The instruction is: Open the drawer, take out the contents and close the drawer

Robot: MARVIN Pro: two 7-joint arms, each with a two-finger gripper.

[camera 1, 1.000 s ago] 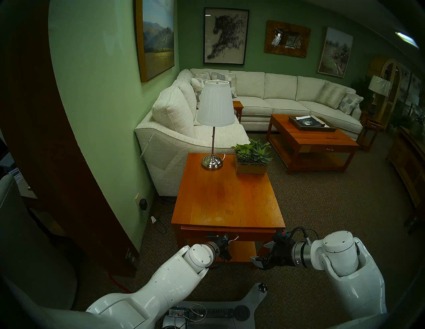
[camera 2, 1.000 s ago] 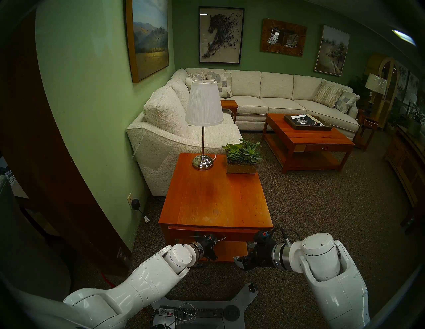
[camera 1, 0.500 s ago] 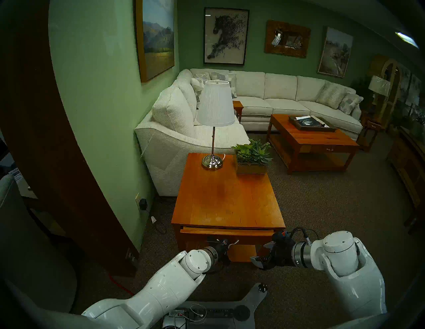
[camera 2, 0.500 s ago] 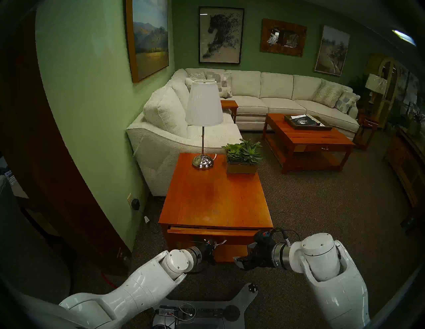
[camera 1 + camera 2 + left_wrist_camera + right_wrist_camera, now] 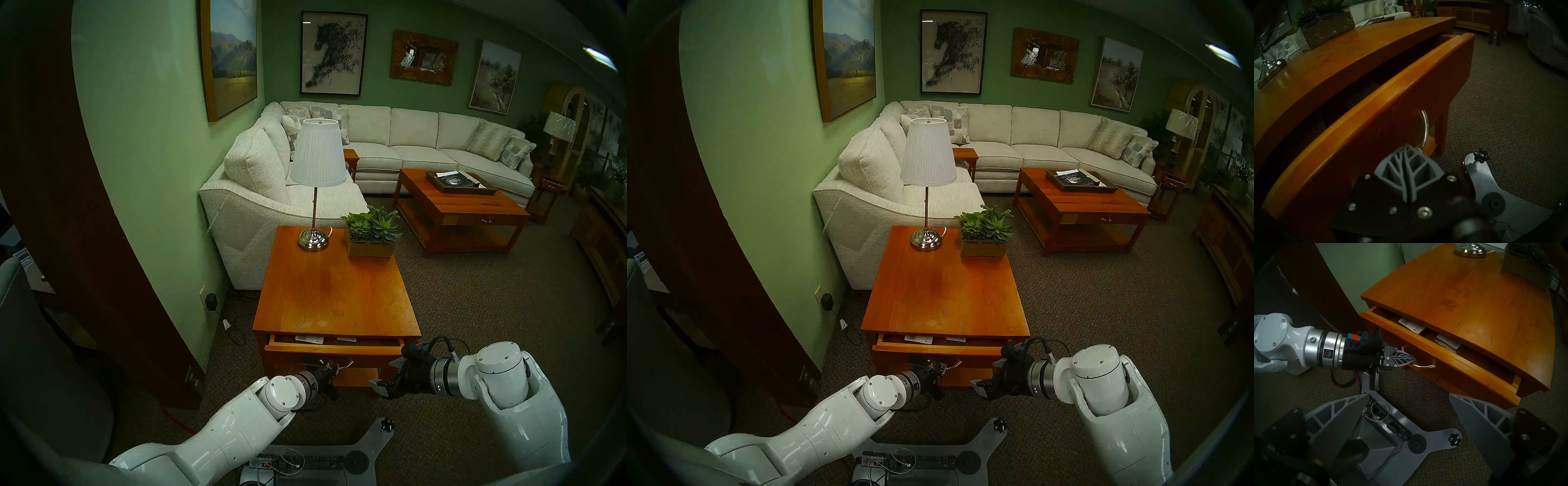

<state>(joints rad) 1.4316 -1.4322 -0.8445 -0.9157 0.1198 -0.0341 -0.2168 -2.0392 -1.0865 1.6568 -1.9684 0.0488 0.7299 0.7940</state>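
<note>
The orange-brown drawer (image 5: 336, 349) of the side table stands partly pulled out, also seen in the right wrist view (image 5: 1457, 368). My left gripper (image 5: 1413, 360) is shut on the left end of its curved silver handle (image 5: 1424, 366). In the left wrist view the fingers (image 5: 1407, 169) are pressed together at the handle (image 5: 1424, 129). Inside lie a white printed card (image 5: 1412, 324) at the left and a clear blister pack (image 5: 1447, 344) to its right, both half hidden under the tabletop. My right gripper (image 5: 1408, 395) hangs open and empty near the table's front right corner.
On the back of the table top stand a lamp (image 5: 314, 237) and a succulent planter (image 5: 371, 237). My own grey base plate (image 5: 1407, 429) lies on the carpet just before the drawer. A green wall and a sofa (image 5: 271, 210) flank the table's left.
The drawer has slid out toward me as my left arm drew back with the handle. The packs inside have come into view. The right arm has stayed put.
</note>
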